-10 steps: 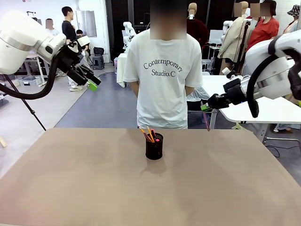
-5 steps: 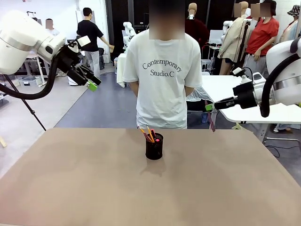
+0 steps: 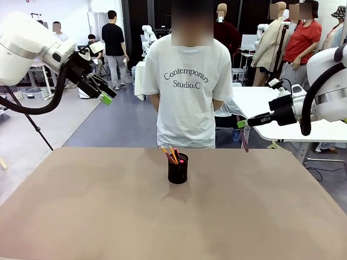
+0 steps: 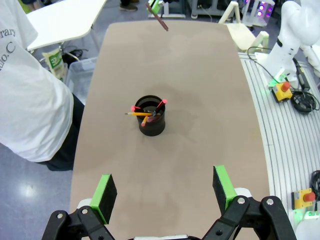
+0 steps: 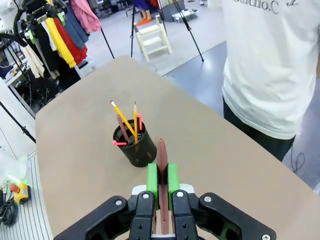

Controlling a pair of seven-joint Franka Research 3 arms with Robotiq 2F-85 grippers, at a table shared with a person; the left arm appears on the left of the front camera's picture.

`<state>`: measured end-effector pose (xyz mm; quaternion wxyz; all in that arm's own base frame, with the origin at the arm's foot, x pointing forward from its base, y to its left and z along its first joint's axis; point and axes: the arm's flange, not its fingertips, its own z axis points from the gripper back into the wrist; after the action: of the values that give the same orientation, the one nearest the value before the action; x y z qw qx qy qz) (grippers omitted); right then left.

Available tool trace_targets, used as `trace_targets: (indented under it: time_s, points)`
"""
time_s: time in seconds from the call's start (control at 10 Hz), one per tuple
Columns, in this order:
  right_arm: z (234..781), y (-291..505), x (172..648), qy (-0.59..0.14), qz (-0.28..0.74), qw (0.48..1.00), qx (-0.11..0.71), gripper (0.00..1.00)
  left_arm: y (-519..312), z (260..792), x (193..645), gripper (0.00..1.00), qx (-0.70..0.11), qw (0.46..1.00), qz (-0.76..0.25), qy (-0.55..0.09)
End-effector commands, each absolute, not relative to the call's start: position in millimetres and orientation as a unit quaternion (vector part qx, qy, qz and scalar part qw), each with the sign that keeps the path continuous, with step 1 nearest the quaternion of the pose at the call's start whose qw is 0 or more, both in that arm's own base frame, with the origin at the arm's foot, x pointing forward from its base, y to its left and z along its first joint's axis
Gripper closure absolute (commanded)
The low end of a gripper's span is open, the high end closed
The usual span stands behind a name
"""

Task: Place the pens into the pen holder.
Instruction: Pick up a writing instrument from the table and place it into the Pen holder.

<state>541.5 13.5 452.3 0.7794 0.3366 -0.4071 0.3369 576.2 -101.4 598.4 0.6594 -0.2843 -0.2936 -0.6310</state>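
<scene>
**1 pen held off the table's right, the rest standing in the holder**

The brown table (image 3: 81, 206) took up the lower half of the front view. A person (image 3: 187, 92) in a white T-shirt stood at its far edge, arms behind the back.

The left gripper (image 3: 107, 96) hung high over the table's left side. Its 2 green pads were spread wide with nothing between them.

The right gripper (image 3: 242, 123) was raised off the table's far right corner, fingers aimed toward the person. Its pads were pressed onto a dark reddish-brown pen (image 3: 245, 140). That pen's long axis ran close to vertical. Most of its length hung below the pads, with the lower end tipped slightly to the picture's right. It was well apart from the cup.

The pen holder (image 3: 177, 170), a small black cup, stood upright near the table's middle, toward the person's side.

The other pens (image 3: 172, 154) stood in it, long axes slanted and upper ends clear of the rim. In the front view they leaned left, with yellow shafts and pink ends showing.
</scene>
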Motion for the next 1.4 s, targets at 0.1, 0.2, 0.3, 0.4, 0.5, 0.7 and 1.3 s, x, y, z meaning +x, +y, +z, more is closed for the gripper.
trace_targets:
  time_s: [0.1,0.2,0.3,0.4,0.5,0.7,1.3]
  points:
    - [453,15,541,-0.408,0.339,0.778,0.336,1.00,-101,599,575,0.00,-0.287,0.660,-0.630,-0.292]
    - [453,15,541,-0.408,0.339,0.778,0.336,1.00,-101,599,575,0.00,-0.287,0.660,-0.630,-0.292]
    - [453,15,541,-0.408,0.339,0.778,0.336,1.00,-101,599,575,0.00,-0.287,0.660,-0.630,-0.292]
    - [453,15,541,-0.408,0.339,0.778,0.336,1.00,-101,599,575,0.00,-0.287,0.660,-0.630,-0.292]
    - [452,13,542,-0.407,0.336,0.780,0.336,1.00,-101,599,575,0.00,-0.287,0.660,-0.630,-0.292]
    - [466,32,539,-0.500,0.371,0.687,0.375,1.00,-101,599,575,0.00,-0.287,0.660,-0.630,-0.292]
    - [491,73,536,-0.563,0.420,0.538,0.465,1.00,-101,599,575,0.00,-0.287,0.660,-0.630,-0.292]
